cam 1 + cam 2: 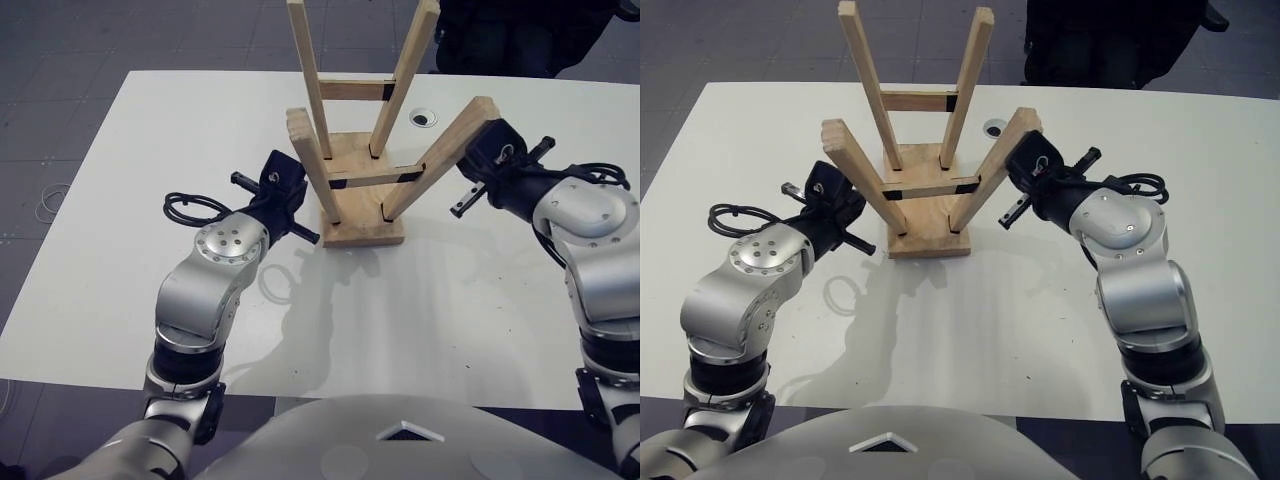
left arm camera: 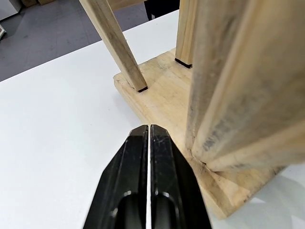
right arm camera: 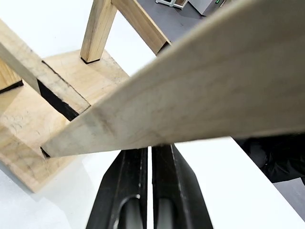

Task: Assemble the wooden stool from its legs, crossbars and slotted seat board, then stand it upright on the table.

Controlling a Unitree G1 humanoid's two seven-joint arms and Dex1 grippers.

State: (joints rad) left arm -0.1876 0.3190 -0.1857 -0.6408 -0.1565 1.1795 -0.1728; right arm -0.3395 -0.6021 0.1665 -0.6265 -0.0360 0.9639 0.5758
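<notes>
The wooden stool stands upside down, its seat board (image 1: pixel 365 230) flat on the white table (image 1: pixel 120 200) and its legs pointing up and splaying outward. Two crossbars (image 1: pixel 365 178) join the legs in pairs. My left gripper (image 2: pixel 149 128) is shut with nothing in it; its tips are well above the table at the board's left side, beside the near left leg (image 1: pixel 310 160). My right gripper (image 1: pixel 482 152) is also shut. Its fingers (image 3: pixel 133 191) lie under and against the slanting near right leg (image 3: pixel 190 90), not around it.
A round cable hole (image 1: pixel 424 118) sits in the table behind the stool. A black cable (image 1: pixel 190 208) loops by my left wrist. The table's front half is bare white surface, and grey floor lies beyond its far and left edges.
</notes>
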